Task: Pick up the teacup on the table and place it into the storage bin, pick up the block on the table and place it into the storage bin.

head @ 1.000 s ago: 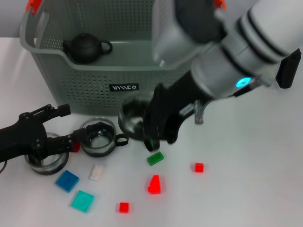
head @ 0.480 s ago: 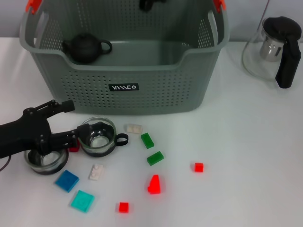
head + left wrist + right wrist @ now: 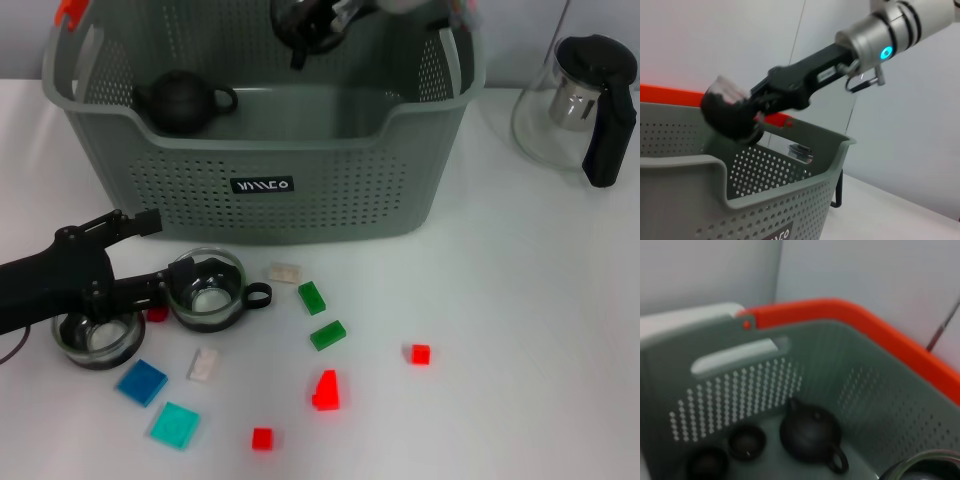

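The grey-green storage bin (image 3: 262, 190) stands at the back of the table. Over its far side my right gripper (image 3: 318, 22) is shut on a glass teacup (image 3: 292, 20); the left wrist view shows that teacup (image 3: 729, 114) held above the bin's rim (image 3: 790, 181). Two more glass teacups (image 3: 207, 291) (image 3: 96, 338) sit on the table at the front left. My left gripper (image 3: 165, 252) is open beside them, its lower finger above the nearer cup. Small blocks lie in front of the bin: green (image 3: 311, 297), red (image 3: 325, 390) and blue (image 3: 140, 381) among them.
Inside the bin lie a black teapot (image 3: 810, 435) and two small dark cups (image 3: 746, 442). A glass jug with a black handle (image 3: 585, 100) stands to the right of the bin. More blocks, white, cyan and red, are scattered at the front.
My right arm has lifted the teacup from the table in front of the bin up over the bin's far side. The left gripper has barely shifted.
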{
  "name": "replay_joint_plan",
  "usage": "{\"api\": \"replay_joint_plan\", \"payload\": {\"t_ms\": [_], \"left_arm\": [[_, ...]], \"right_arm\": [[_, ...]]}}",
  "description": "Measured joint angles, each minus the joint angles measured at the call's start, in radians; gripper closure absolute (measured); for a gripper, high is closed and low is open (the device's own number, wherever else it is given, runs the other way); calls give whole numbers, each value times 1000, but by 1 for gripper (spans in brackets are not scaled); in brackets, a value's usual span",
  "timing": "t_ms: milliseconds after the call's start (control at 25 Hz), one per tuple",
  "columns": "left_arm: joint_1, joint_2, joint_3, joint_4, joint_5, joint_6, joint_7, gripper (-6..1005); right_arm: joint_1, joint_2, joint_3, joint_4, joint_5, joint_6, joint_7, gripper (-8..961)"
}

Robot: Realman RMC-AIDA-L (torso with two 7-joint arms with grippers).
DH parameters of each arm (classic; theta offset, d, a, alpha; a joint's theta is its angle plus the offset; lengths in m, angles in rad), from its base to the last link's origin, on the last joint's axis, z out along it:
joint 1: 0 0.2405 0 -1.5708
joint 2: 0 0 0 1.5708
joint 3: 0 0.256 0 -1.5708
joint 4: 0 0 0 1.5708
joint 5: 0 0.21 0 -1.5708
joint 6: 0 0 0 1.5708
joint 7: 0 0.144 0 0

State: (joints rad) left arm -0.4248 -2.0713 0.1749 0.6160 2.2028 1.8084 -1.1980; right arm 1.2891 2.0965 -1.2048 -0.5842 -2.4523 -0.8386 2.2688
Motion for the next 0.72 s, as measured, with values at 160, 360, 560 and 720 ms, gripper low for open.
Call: {"api": "replay_joint_plan", "payload": {"t_ms": [160, 360, 560, 720], "left_arm": [[0, -2, -1, -5, -1, 0, 0, 81], [0, -3, -2, -12, -2, -2, 3, 81], [1, -3, -2, -13, -2, -3, 5, 81], [0, -3, -2, -13, -2, -3, 5, 81]], "right_arm": [[38, 9, -37, 105, -17, 106, 36, 895], [54, 11, -62, 184, -14, 164, 44, 894], [37, 11, -64, 202, -14, 174, 44, 894], [31, 11, -64, 220, -15, 182, 42, 893]]}}
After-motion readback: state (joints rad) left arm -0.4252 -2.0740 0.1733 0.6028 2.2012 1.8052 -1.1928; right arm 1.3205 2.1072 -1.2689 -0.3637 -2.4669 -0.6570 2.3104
